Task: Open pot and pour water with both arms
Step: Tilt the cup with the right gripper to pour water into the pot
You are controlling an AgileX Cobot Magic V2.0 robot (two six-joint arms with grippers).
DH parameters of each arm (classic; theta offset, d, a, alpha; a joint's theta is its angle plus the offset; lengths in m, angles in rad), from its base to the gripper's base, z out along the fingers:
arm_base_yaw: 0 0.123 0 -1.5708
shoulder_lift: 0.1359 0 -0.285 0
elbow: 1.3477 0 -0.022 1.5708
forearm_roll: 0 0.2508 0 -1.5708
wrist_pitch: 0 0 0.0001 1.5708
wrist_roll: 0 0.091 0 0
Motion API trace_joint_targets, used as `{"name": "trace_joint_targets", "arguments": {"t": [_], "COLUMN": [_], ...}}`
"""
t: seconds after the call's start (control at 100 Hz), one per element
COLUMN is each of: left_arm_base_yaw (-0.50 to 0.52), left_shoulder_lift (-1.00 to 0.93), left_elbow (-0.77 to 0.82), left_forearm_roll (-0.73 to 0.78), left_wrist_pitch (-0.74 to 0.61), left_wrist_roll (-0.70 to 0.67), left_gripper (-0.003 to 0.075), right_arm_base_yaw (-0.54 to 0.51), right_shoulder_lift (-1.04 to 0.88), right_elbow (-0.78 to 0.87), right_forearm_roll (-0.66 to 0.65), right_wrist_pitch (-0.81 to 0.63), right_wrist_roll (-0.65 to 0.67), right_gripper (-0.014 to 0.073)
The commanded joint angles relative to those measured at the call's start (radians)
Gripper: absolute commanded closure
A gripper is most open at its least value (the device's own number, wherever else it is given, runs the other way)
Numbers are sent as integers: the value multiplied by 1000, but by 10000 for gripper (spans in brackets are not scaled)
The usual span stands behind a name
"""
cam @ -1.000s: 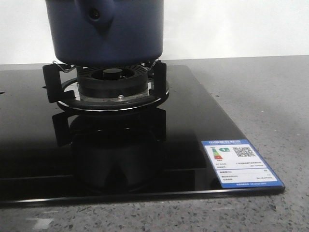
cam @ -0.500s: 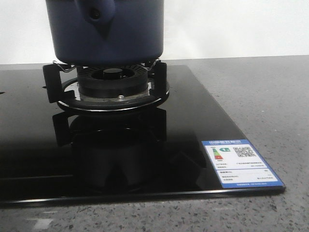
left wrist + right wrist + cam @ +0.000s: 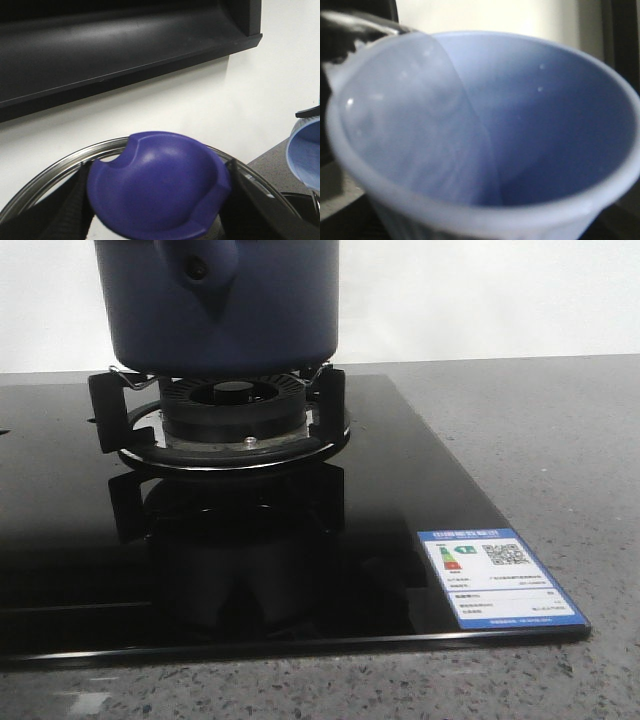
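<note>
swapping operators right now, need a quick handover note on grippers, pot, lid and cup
Left gripper: the left wrist view shows dark fingers either side of the blue lid knob, apparently gripping it; lid rim against the wall, so the lid looks lifted.
Right gripper: not visible; pale blue cup fills its view, water inside.
Pot sits on the burner stand.
Done: pot apparently opened.
Left: finish pouring the water into the pot.

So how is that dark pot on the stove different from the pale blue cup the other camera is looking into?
The pot is dark navy and matte; the cup is pale, light blue. The pot has straight sides and a handle mount with a small hole; the cup's walls flare out to a thick rounded rim. The pot sits on the burner stand; the cup is seen from above its open mouth. Both are round and blue.
</note>
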Motion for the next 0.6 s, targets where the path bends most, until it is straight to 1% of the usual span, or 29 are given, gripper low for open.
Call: {"name": "trace_joint_targets", "arguments": {"t": [0.0,0.23,0.59], "left_arm_base_yaw": [1,1,1], "left_shoulder_lift": [-30,-30,-30], "left_elbow": [-34,-34,-34], "left_forearm_roll": [-79,-79,-79], "left_wrist_pitch": [4,4,4], "left_wrist_roll": [-9,-9,-9], "left_gripper": [404,404,404], "right_arm_base_yaw": [1,1,1], "right_shoulder_lift": [-35,-35,-35], "right_elbow": [-47,-47,-47], "right_forearm_roll": [-112,-252,-332], "right_wrist_pitch": [-42,-46,-77], "right_wrist_roll": [-6,-6,-6], "right_gripper": [326,326,326]}}
